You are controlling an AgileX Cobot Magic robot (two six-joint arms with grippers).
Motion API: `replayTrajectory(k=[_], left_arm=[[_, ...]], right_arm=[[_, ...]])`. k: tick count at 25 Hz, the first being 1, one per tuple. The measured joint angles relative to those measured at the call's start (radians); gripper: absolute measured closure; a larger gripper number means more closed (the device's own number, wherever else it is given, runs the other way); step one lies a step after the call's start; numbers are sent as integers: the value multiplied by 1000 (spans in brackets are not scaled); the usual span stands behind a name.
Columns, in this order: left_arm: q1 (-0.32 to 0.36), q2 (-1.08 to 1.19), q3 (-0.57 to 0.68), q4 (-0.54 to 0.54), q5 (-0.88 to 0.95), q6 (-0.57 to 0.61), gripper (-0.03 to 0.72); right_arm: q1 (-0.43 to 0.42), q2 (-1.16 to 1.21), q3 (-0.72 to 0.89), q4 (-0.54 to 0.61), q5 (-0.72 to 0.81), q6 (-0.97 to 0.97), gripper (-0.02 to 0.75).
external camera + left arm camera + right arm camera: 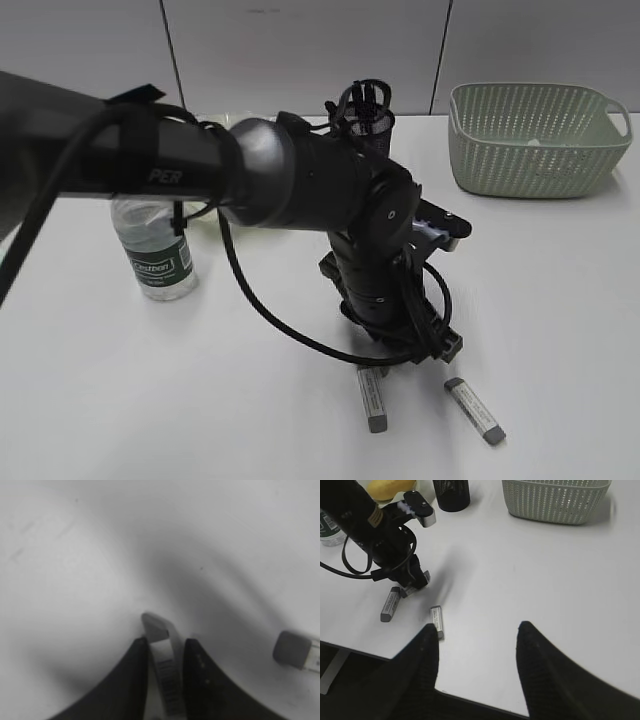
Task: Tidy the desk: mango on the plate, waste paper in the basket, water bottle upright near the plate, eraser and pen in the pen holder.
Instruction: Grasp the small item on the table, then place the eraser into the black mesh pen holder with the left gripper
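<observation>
White desk, pale panelled wall, green basket

Table: smooth matt white. Basket far right: pale green perforated plastic. Pen holder: black wire mesh. Water bottle left: clear glossy plastic, paper label. All three erasers: grey, matt, in printed paper sleeves. Left arm: dark satin casing.
</observation>
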Motion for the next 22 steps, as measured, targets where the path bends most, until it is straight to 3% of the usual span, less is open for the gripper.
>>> replayTrajectory(k=[2, 3, 9, 18, 22], left_arm=[[0, 0, 0, 1, -33, 0, 590], [0, 0, 0, 1, -48, 0, 614], [23, -83, 0, 20, -282, 0, 611], [288, -130, -1, 50, -954, 0, 611], [314, -53, -1, 49, -1123, 0, 611]], right_arm=[[0, 0, 0, 0, 0, 0, 335], [0, 0, 0, 0, 0, 0, 335], [0, 0, 0, 0, -1, 0, 335], [0, 0, 0, 0, -1, 0, 335], [0, 0, 0, 0, -1, 0, 335]])
